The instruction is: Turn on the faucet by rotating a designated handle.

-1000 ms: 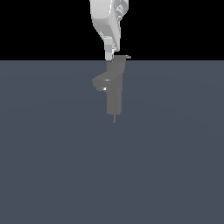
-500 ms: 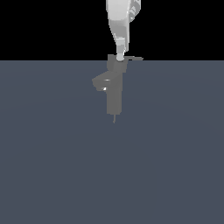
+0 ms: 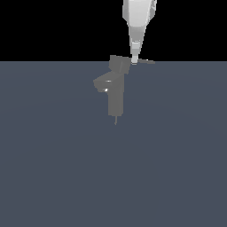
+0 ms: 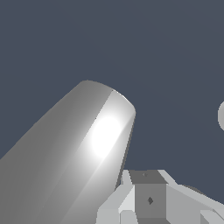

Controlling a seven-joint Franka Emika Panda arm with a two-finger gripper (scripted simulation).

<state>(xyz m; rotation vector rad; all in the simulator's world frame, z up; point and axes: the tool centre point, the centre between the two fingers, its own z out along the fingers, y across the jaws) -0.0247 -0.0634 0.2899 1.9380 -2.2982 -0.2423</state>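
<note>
A: Matte grey, exterior view: the faucet [image 3: 116, 91] stands upright on the slate floor [image 3: 53, 168], above the frame's middle. Spout stub points toward the view's left; the handle [image 3: 144, 61] sticks out from the boxy cap toward the view's right, thin and tapering.

B: Gripper?

A: The gripper [image 3: 134, 59] comes down from above, its tip at the handle's root, just beside the cap. Touching or a hair apart, cannot tell. Whether the jaws are spread or pressed together, cannot tell either.

B: Wrist view?

A: A large pale rounded cylinder [image 4: 74, 148], probably an arm part, fills the lower left of it, with blocky grey hardware [image 4: 148, 199] beneath. Handle not identifiable.

B: Handling?

A: My judgement: rigid, hinged, smooth-sided. Push sideways nearer the thin outer end for leverage; a pinch on that flat taper could slip.
</note>
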